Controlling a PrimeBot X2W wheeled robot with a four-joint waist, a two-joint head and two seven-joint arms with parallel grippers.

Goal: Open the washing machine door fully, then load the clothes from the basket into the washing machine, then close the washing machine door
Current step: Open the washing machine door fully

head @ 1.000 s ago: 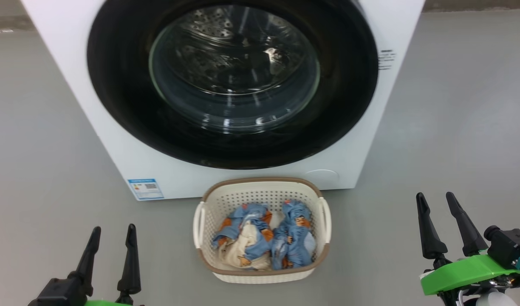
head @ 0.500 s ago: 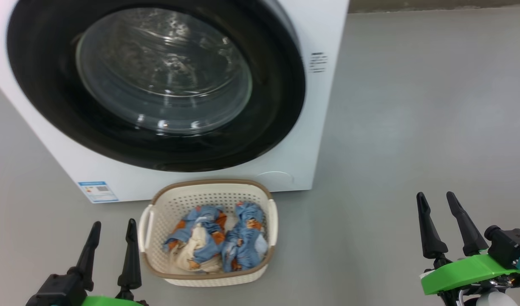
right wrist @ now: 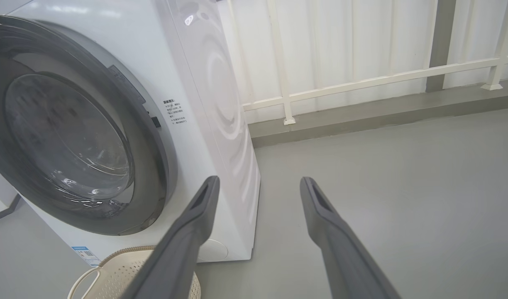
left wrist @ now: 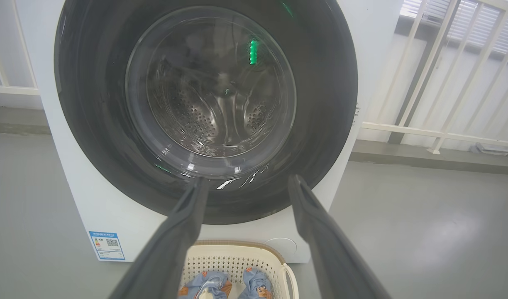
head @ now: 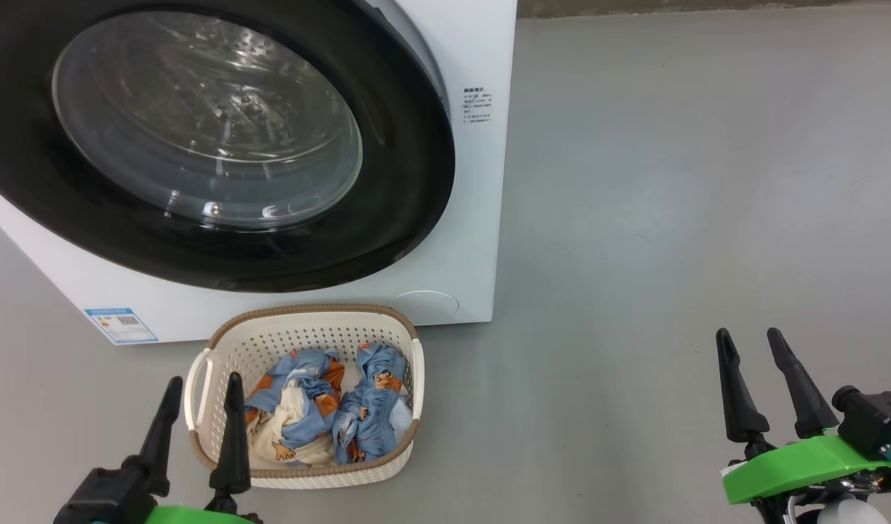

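Note:
The washing machine [head: 474, 218] stands at the upper left of the head view. The washing machine door [head: 409, 182] stands slightly ajar, black rim around clear glass. On the floor in front sits the basket [head: 307, 313], holding the clothes [head: 322, 407], blue with orange bears. My left gripper [head: 204, 380] is open at the lower left, and its fingers overlap the basket's left end in this view. My right gripper [head: 748, 335] is open at the lower right, far from the basket. The left wrist view faces the door [left wrist: 320, 104] between open fingers [left wrist: 187, 216].
Grey floor [head: 671, 218] stretches wide to the right of the machine. A blue label [head: 121, 325] marks the machine's lower left corner. In the right wrist view a white railing [right wrist: 362, 83] and a low kerb run behind the machine.
The head camera has swung right, so machine and basket have slid left in the picture. Both grippers keep their places in view and stay open.

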